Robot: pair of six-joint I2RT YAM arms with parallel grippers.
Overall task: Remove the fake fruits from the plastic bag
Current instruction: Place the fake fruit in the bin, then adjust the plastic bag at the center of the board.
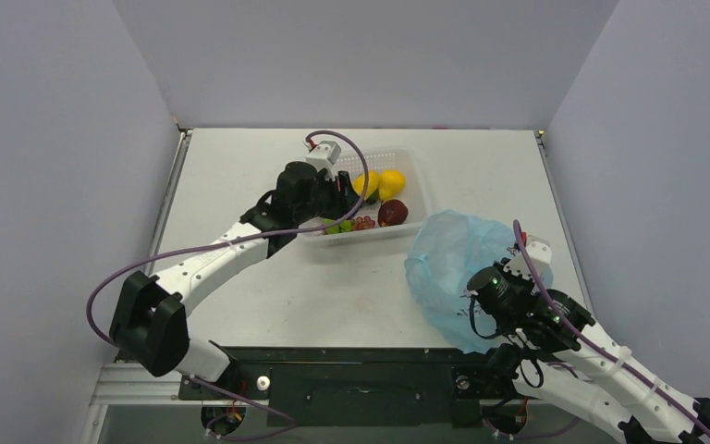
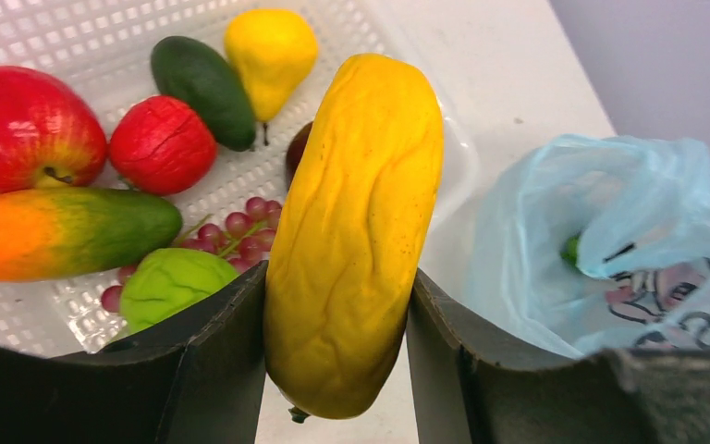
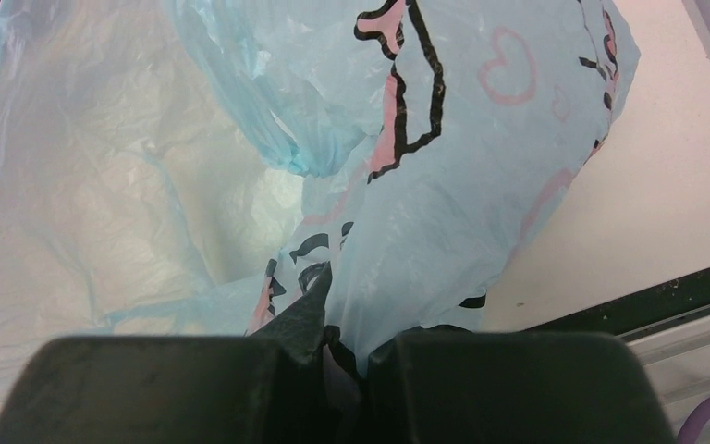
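Above the white perforated plastic basket (image 1: 370,233), left hand (image 2: 337,277) grips a glossy, wrinkled yellow plastic banana (image 2: 356,185); right hand (image 3: 333,314) is pinched onto the crinkly light-blue translucent bag (image 1: 453,268), just beside the basket, near the table's (image 1: 351,287) right edge.

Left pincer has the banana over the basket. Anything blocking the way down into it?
Nothing visible stands between the banana and the basket. The floor below is crowded, though: the grape bunch and lime lie right beside it, a dark round fruit just behind.
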